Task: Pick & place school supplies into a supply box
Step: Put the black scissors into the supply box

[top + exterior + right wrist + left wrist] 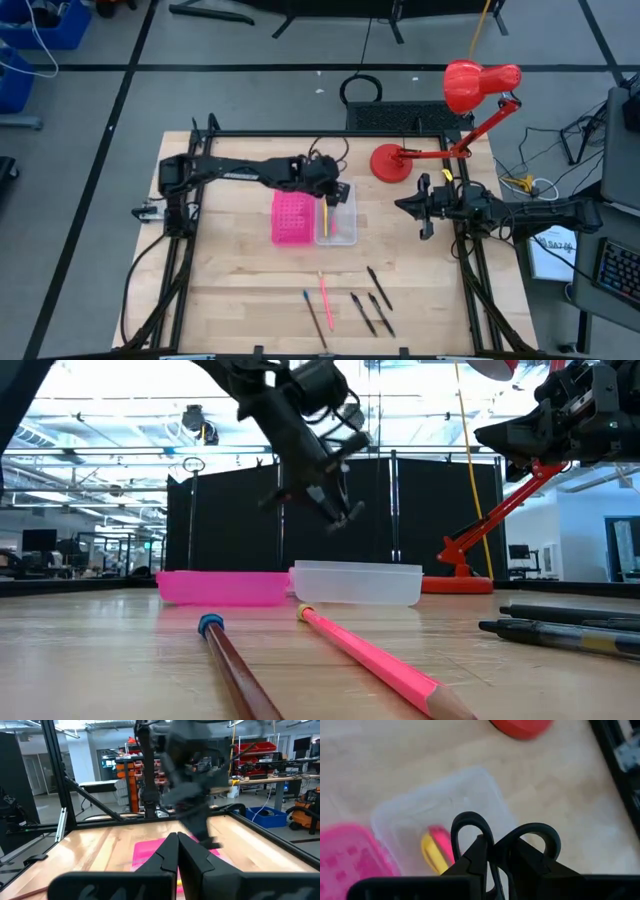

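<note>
Your left hand (492, 865) pinches the black scissors (505, 845) right above the clear supply box (338, 222), middle of the high view. A yellow pencil (325, 218) lies inside. Your right hand (424, 207), pressed together, waits farther right.

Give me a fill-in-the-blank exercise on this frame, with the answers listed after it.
1. The left gripper hangs over the clear supply box with black-handled ____ between its fingers.
2. A yellow pencil already lies inside the ____ half of the case, not the perforated half.
3. The right gripper waits beside the base of the red ____.
4. The pink pencil lies on the ____.

Missing words: scissors; clear; lamp; table
</note>
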You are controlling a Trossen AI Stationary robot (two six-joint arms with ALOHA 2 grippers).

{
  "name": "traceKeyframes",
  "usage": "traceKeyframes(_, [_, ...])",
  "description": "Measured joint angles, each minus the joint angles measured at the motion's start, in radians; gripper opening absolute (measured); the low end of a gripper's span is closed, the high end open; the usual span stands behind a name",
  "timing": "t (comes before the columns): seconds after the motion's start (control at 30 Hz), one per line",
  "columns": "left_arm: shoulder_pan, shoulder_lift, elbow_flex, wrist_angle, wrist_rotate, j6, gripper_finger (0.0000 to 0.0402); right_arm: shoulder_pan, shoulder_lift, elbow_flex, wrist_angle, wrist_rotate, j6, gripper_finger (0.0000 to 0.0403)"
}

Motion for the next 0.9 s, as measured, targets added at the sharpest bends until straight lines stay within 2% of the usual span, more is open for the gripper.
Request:
traceKeyframes(0.33, [0.014, 0.163, 0.195, -0.135, -0.014, 0.059, 0.006, 0.0, 0.008, 0.0, 0.01, -0.002, 0.001, 0.0])
traceKeyframes(0.6, [0.015, 0.208, 0.199, -0.139, -0.01, 0.046, 0.006, 0.0, 0.008, 0.0, -0.008, -0.002, 0.001, 0.0])
traceKeyframes(0.9, [0.017, 0.218, 0.197, -0.17, -0.055, 0.05, 0.006, 0.0, 0.009, 0.0, -0.009, -0.002, 0.001, 0.0])
